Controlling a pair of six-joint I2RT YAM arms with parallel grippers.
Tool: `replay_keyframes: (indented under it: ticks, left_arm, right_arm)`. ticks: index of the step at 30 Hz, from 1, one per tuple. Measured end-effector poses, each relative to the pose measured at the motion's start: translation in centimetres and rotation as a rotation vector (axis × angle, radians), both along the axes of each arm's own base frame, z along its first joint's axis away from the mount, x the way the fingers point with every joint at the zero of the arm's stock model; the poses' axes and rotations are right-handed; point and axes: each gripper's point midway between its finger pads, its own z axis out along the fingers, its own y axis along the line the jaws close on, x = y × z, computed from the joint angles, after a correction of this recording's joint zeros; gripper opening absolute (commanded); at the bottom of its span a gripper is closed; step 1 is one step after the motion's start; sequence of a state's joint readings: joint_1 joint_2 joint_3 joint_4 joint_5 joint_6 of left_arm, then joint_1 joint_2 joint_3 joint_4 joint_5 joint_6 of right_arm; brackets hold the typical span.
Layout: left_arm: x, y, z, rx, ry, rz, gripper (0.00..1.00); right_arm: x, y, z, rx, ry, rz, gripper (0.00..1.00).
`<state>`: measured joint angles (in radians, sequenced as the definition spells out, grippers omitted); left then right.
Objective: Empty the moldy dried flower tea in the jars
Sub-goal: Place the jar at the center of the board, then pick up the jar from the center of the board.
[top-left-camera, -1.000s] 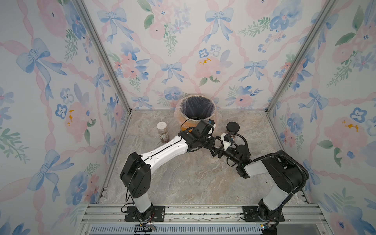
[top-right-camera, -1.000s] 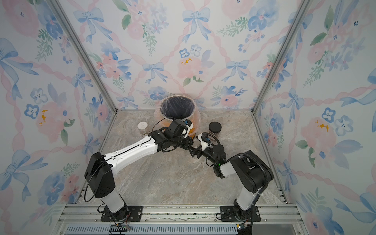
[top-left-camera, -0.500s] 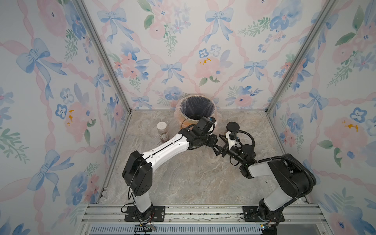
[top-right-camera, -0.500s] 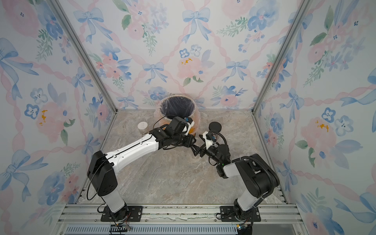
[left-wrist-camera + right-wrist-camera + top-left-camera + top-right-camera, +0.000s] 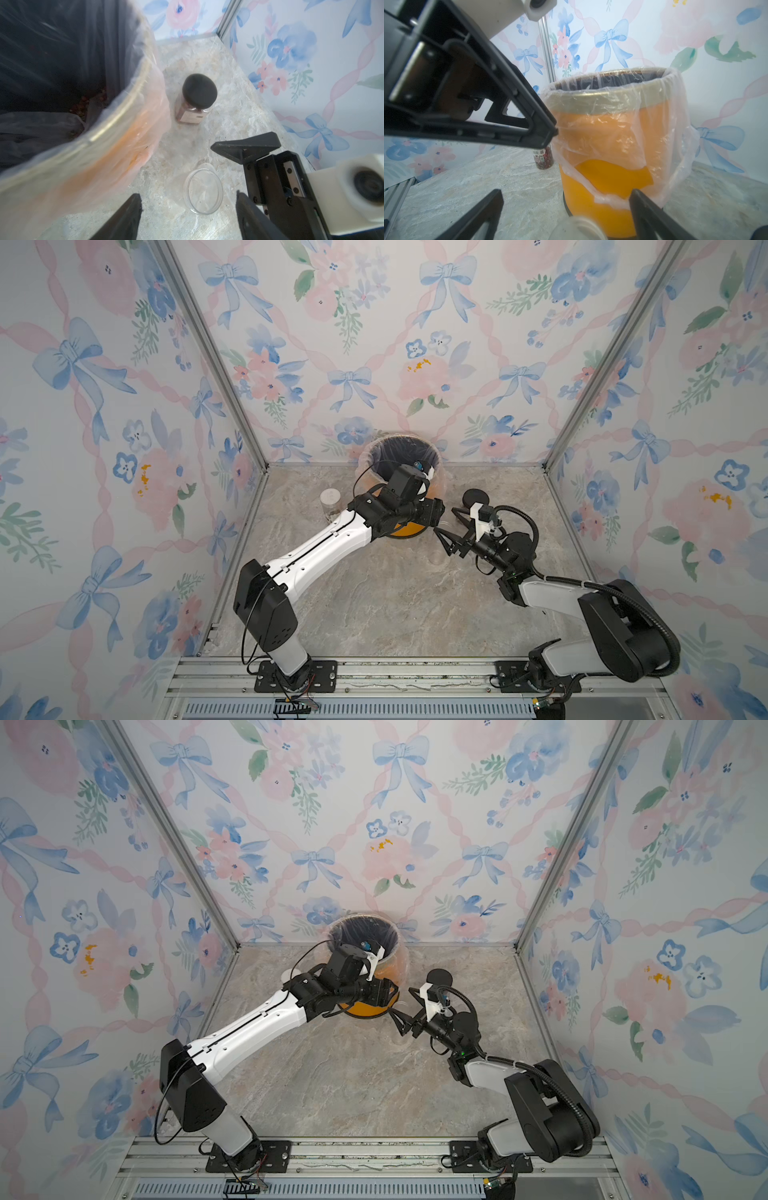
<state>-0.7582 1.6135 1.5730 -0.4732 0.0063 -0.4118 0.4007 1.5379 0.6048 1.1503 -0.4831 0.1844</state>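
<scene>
One of the three jars looks dealt with. A lidless clear slim jar of thin plastic sits on the marbled grey counter just beside the round orange bin with its thin plastic liner. Nothing shows inside the jar. Reddish-brown bits of dried flower tea lie low in the bin's dark inside.

Two jars are left, both capped. A squarish, labelled black-lidded jar holding red-brown tea stands near the bin on the right arm's side. A round white-lidded jar stands on the bin's other side, also with tea in it.

The clear slim jar seems to stand upright, long axis vertical and mouth up. The left wrist view looks down into it, and the right wrist view catches its threaded neck. Its clear wall makes this hard to confirm. The other two stand upright, lids on top.

The left hand is spread wide and holds nothing, with the slim jar just beyond its fingertips. The right hand is also spread wide and empty, its fingers on either side of that jar. Whether they touch it cannot be told.
</scene>
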Motion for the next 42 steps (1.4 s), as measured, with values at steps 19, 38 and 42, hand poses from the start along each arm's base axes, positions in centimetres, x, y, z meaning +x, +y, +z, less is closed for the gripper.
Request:
replay_keyframes:
  ticks: [19,38,42]
  left_arm:
    - [0.4,16.4,7.3,-0.048,-0.236,0.388,0.98]
    - [5.8,34.2,-4.6,0.103,0.025,0.781,0.91]
    - [7.4,33.2,-6.2,0.118,0.065,0.730,0.91]
  right_arm:
    - [-0.6,-2.2,7.3,-0.176,0.094,-0.097,0.97]
    - [-0.9,-11.9,5.7,-0.190,0.566,-0.367,0.97]
    - [-1.9,-11.6,5.3,-0.202,0.595,-0.347,0.97]
